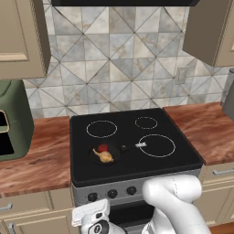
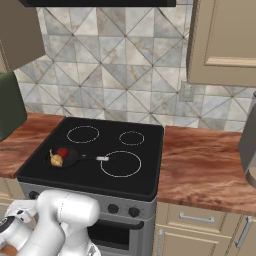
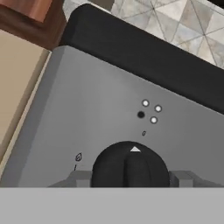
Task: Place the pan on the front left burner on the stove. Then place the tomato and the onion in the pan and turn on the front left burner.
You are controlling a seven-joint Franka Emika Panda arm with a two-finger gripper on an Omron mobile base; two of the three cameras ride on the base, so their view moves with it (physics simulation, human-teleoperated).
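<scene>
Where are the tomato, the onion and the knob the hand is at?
tomato (image 1: 103, 148), left base view, its red top.
onion (image 1: 106, 157), left base view, its middle.
knob (image 3: 130, 168), hand view, its raised centre grip.

The stove (image 1: 132, 157), black glass on top, sits mid-frame between two stretches of reddish wooden bench (image 1: 41, 155). The pan (image 1: 106, 154) rests on the glass at the front left burner (image 2: 64, 158), lower left of the cooktop. A green appliance (image 1: 11, 119) stands on the bench at far left.
</scene>
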